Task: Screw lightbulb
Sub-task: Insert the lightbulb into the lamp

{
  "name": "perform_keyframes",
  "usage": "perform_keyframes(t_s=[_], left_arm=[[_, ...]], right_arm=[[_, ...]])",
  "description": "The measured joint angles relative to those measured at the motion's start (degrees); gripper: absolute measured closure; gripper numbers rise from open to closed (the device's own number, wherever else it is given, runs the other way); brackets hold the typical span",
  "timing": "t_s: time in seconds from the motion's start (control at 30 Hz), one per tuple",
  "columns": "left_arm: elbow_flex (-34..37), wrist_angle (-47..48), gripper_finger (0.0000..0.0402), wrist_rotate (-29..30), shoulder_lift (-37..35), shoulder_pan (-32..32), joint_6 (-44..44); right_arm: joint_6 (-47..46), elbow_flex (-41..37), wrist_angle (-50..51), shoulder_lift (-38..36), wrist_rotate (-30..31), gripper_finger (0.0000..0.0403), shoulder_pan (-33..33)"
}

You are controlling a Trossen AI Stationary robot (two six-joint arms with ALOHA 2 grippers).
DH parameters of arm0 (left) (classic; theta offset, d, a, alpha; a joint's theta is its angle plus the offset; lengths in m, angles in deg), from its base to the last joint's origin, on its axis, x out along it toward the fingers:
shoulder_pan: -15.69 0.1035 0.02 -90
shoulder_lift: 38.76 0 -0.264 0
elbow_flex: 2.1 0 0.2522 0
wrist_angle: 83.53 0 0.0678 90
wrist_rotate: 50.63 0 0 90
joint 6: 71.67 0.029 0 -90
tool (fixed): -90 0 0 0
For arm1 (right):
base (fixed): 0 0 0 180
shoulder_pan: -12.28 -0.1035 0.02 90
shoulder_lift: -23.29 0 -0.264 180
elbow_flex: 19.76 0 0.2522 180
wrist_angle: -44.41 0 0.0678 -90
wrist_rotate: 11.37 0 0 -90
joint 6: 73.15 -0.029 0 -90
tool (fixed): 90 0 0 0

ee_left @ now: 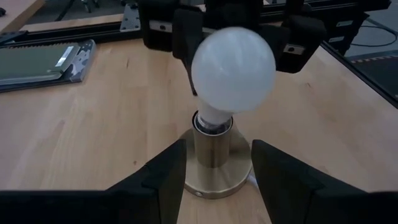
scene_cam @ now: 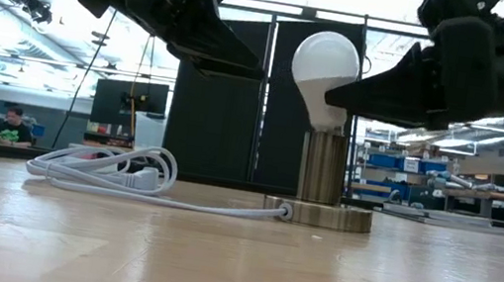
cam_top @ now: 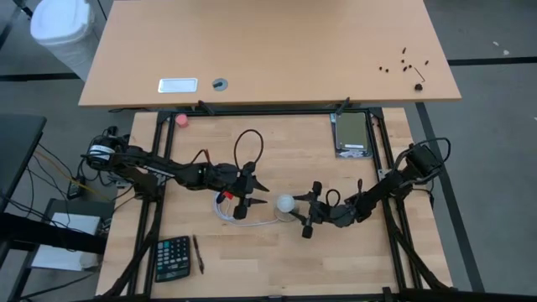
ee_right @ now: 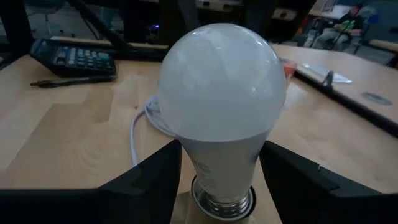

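Overhead, the lightbulb (cam_top: pixel 287 202) is standing mid-worktop (cam_top: pixel 277 260) between the left gripper (cam_top: pixel 252 195) and right gripper (cam_top: pixel 309 210). Level across, the bulb is sitting upright in a brass socket (scene_cam: pixel 324 168) on a round base (scene_cam: pixel 318 214), white cord (scene_cam: pixel 117 173) coiling beside. Left wrist: jaws are gaping apart short of the base, grasping nothing. Right wrist: jaws are flanking the bulb's neck; they are pinching it.
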Motion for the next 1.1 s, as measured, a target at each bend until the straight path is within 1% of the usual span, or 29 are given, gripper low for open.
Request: perform_keyframes(t_s=[0.07,0.27,0.6,0.8,1.1], left_arm=[[-0.01,0.02,0.0213,0.00,0.00,0.01,-0.03],[-0.01,-0.07,0.0213,0.01,-0.01,0.01,-0.03],[-0.01,0.09,0.0213,-0.63,0.00,0.02,-1.21],[-0.01,0.04,0.0213,-0.87,0.00,0.02,-1.21],[-0.05,0.08,0.0213,-1.09,0.00,0.01,-1.19]], right_arm=[[0.35,0.00,0.65,-0.55,1.46,0.0176,-0.49],[-1.49,0.00,3.72,-1.30,1.55,0.0176,-0.49],[-7.25,0.00,6.77,-1.30,0.71,0.0176,-0.31],[-9.26,0.00,6.69,-1.34,0.57,0.0176,1.11],[-11.08,0.00,7.85,-1.34,-1.91,0.0176,2.07]])
